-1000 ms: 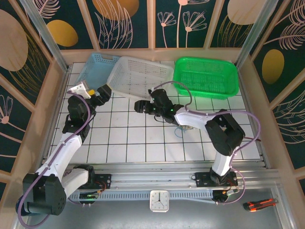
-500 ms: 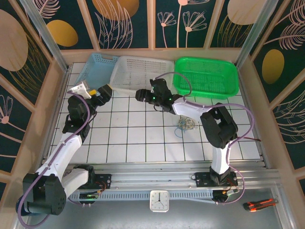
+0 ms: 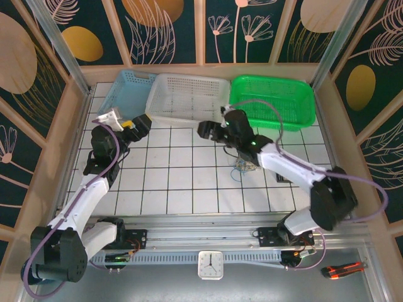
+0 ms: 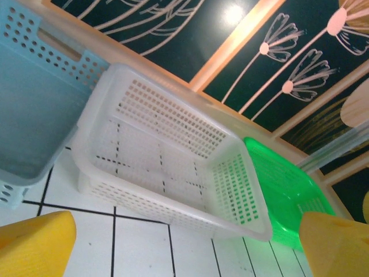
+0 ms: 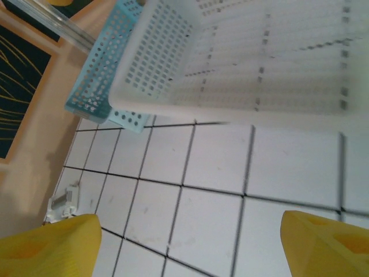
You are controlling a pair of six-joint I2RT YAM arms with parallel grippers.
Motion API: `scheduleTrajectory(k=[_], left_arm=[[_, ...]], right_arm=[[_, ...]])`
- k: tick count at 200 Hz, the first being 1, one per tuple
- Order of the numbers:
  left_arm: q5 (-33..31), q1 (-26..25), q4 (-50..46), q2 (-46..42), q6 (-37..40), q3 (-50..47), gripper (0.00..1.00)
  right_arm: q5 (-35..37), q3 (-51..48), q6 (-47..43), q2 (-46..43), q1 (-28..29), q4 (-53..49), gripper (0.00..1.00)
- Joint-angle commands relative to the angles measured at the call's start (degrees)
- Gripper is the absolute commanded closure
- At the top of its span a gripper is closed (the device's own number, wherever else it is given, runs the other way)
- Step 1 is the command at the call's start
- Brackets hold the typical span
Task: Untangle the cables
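Right gripper (image 5: pixel 190 245) fingers (image 5: pixel 52 245) wide, empty, over table (image 3: pixel 157 182) beside white basket (image 3: pixel 186 100) on the far edge. Left gripper (image 4: pixel 184 251) wide, empty, near far-left corner. Cables (image 3: pixel 244 166) lie tangled right of table centre, under right arm. Wide jaws probably ready for a grab.

Three baskets stand along the far side: one blue basket (image 3: pixel 129 88), one white basket (image 3: pixel 186 100), one green basket (image 3: pixel 272 100). One small tangle of cables (image 3: pixel 244 165) lies on the tiles. Two robot arms: left arm (image 3: pixel 88 189), right arm (image 3: pixel 289 165). At the near edge are one clock (image 3: pixel 209 264) and one orange-handled tool (image 3: pixel 343 270).
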Motion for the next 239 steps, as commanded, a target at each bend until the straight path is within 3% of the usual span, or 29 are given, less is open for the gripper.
scheduleTrajectory(k=[1, 20, 54, 98, 130, 175, 203, 239], left_arm=[[2.57, -1.70, -1.74, -1.93, -0.86, -1.01, 0.01], [1.35, -5.12, -1.62, -2.16, -1.24, -1.59, 0.01], [-3.67, -14.89, -0.86, 0.83, -1.23, -1.27, 0.01], [-6.03, -22.26, 1.04, 8.01, -2.01, -0.09, 0.01], [-7.72, -23.82, 1.94, 9.40, -2.68, 0.17, 0.01], [-10.91, -23.87, 3.57, 6.30, -3.74, -2.87, 0.01], [-11.36, -23.88, 4.40, 3.31, -4.26, -5.25, 0.01], [-11.98, -23.81, 5.44, 0.53, -4.03, -7.34, 0.01]], right_arm=[[9.09, -7.11, 2.96, -7.42, -0.07, -10.12, 0.18], [13.50, -12.88, 5.02, -13.63, -1.06, -16.01, 0.15], [11.27, -21.62, 5.99, -20.38, -6.69, -15.94, 0.13], [7.55, -22.74, 4.87, -14.88, -10.17, -9.58, 0.13], [3.45, -20.25, 6.51, -6.20, -7.85, -2.84, 0.14], [-0.58, -6.34, 6.54, 3.48, 4.31, 1.59, 0.16], [0.48, -2.87, 6.17, 1.07, 5.33, 0.65, 0.16], [6.15, -6.26, 5.55, -6.66, 2.87, -3.74, 0.16]])
